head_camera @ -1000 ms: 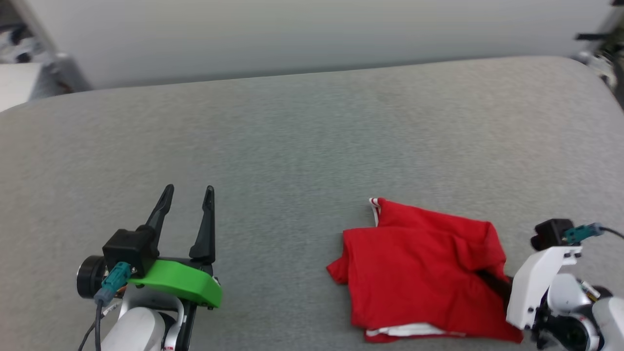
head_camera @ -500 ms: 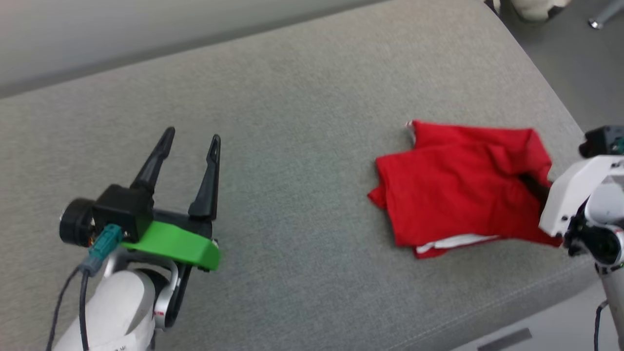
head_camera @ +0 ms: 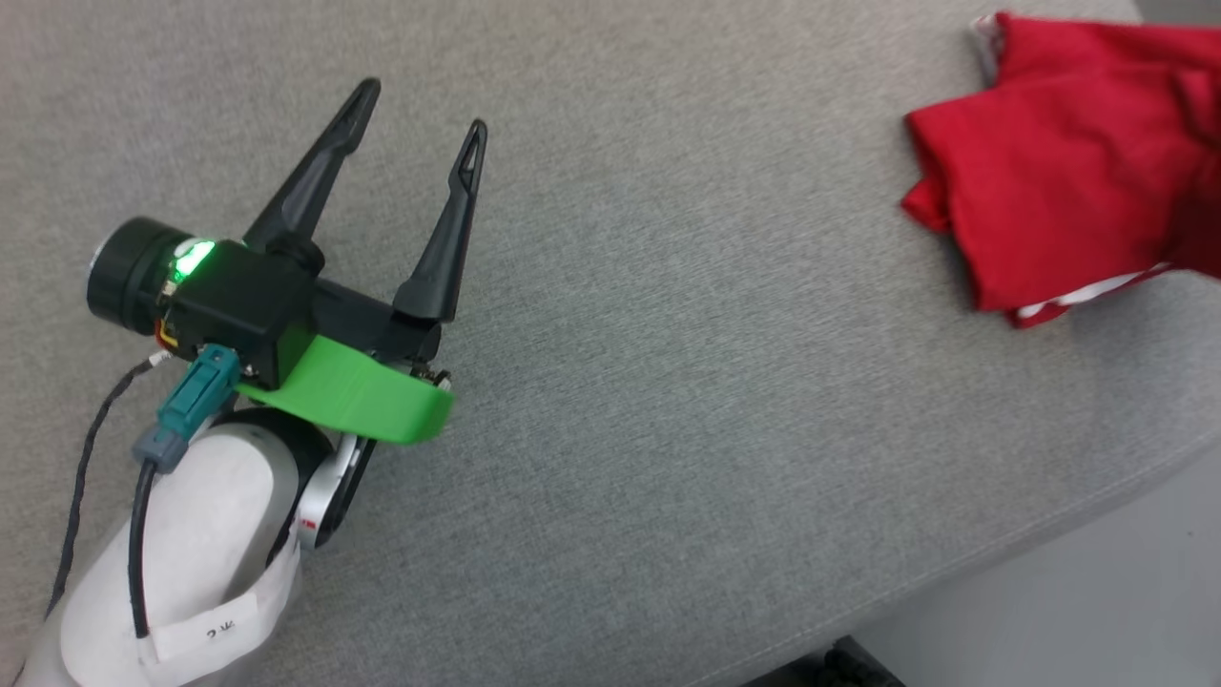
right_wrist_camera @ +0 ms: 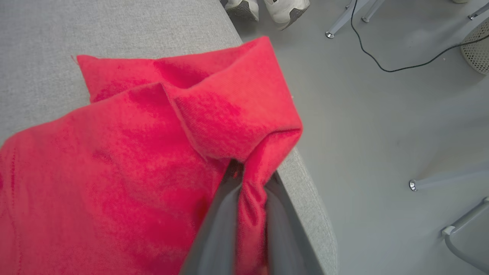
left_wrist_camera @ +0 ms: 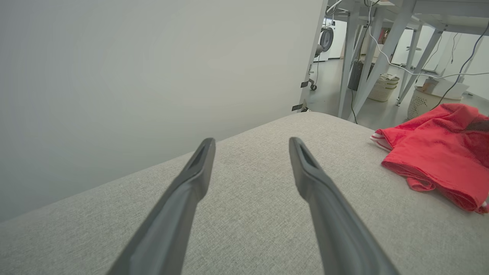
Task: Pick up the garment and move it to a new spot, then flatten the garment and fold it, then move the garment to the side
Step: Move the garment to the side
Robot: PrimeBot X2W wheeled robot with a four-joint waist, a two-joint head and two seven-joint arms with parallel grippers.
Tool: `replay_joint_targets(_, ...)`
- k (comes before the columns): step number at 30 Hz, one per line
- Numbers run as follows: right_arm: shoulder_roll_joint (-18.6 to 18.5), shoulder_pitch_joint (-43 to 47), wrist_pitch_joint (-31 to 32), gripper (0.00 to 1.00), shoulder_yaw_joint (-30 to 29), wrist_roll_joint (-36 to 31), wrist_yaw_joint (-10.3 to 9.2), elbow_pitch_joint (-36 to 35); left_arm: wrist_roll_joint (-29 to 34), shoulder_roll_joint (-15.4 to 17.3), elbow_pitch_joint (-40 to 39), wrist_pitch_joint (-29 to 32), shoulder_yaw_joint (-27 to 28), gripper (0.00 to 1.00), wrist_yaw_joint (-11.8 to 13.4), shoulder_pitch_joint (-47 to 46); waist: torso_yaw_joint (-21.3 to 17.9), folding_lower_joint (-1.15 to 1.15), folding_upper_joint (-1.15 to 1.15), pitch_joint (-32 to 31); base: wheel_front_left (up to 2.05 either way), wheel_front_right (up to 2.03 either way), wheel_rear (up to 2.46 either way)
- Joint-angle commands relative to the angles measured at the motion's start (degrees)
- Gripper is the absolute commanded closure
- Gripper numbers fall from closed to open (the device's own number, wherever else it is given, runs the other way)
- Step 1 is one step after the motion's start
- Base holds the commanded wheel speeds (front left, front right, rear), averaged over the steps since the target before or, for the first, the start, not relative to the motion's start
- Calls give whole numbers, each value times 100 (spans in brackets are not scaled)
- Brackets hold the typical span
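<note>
The garment (head_camera: 1059, 181) is a folded red shirt with a strip of white trim along one edge, lying at the right end of the grey cushion (head_camera: 668, 382). In the right wrist view a bunched fold of the garment (right_wrist_camera: 133, 152) is pinched between the two grey fingers, so my right gripper (right_wrist_camera: 250, 177) is shut on it near the cushion's edge. Far to the left of the shirt, my left gripper (head_camera: 420, 114) hovers over bare cushion, open and holding nothing. Its fingers (left_wrist_camera: 198, 168) frame bare cushion, with the garment (left_wrist_camera: 439, 156) lying off to the right.
The cushion's edge (right_wrist_camera: 305, 191) runs just beside the held fold, with grey floor beyond. A person's shoes (right_wrist_camera: 267, 7), a black cable (right_wrist_camera: 386, 61) and metal legs (right_wrist_camera: 431, 179) are on that floor. A pale wall (left_wrist_camera: 133, 76) stands behind the cushion; baskets (left_wrist_camera: 382, 89) sit further off.
The head camera has swung down and left, so the garment now sits at the view's upper right. Both grippers keep their states, the right still pinching the shirt.
</note>
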Motion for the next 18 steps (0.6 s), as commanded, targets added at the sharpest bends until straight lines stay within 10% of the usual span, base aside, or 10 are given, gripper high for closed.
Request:
replay_joint_targets(1, -62, -224, -180, 100, -118, -157, -5, 88, 92, 24, -52, 12, -7, 0, -55, -175, 231, -1, 0, 683, 0, 0, 0)
replay_joint_targets(11, 57, -919, -963, 100, -789, -1040, -5, 927, 201, 45, -172, 26, -18, 0, -101, -562, 494, -1, 0, 1135, 0, 0, 0)
replay_joint_targets(14, 152, -1000, -1228, 54, -1022, -1375, -5, 1218, 200, 25, -149, -11, -36, 0, -101, -584, 544, -1, 0, 1131, 0, 0, 0)
replay_joint_targets(15, 174, -1013, -1294, 5, -1103, -1466, -5, 1295, 196, 16, -136, -23, -39, 0, -97, -583, 557, -1, 0, 1115, 0, 0, 0)
replay_joint_targets(18, 228, -1050, -1580, 0, -1393, -1807, -5, 1479, 172, -21, -84, -67, -62, 0, -97, -581, 606, -1, 0, 1036, 0, 0, 0)
